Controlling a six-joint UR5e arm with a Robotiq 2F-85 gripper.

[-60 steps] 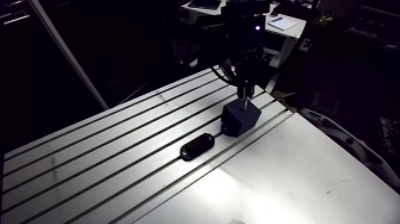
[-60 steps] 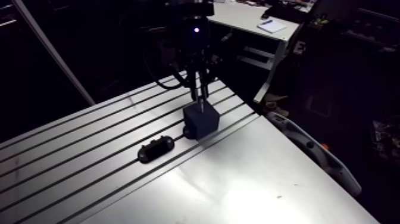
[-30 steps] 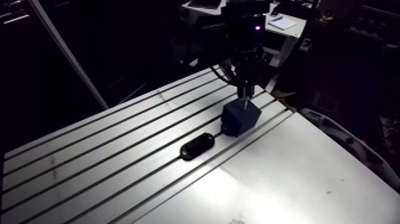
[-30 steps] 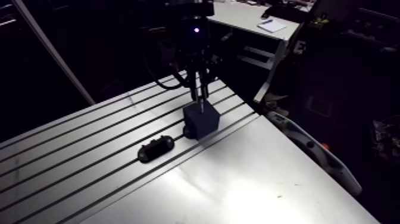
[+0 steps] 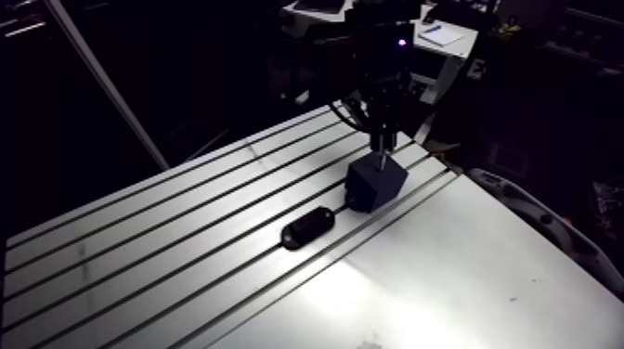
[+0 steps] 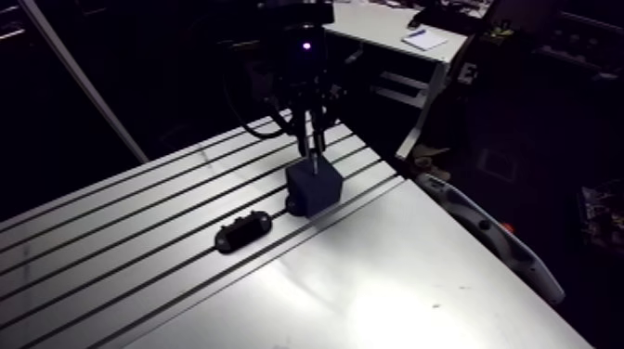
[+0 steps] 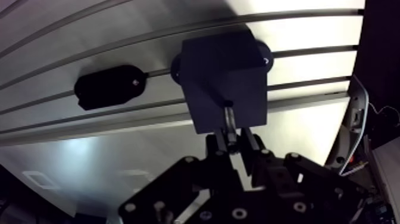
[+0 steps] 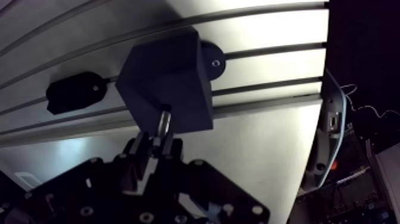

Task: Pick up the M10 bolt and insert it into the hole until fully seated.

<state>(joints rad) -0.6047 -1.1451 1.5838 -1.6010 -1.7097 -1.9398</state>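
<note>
A dark cube block [image 7: 223,77] stands on the slotted table [image 5: 186,232]. The silver M10 bolt [image 7: 229,119] is pinched between my gripper's [image 7: 231,142] two fingers, held upright. Its tip meets the block's top face at the hole [image 7: 227,104]. In the arm view my gripper [image 5: 381,139] hangs straight over the block [image 5: 376,183], with the bolt's shank [image 6: 314,164] showing as a thin bright line touching the top. How deep the bolt sits in the hole is hidden.
A flat black oval part [image 7: 110,86] lies on a table slot beside the block, also visible in the arm view [image 5: 306,228]. A flat, rounded tab with a screw sticks out at the block's base. The table's edge [image 7: 351,113] runs close by.
</note>
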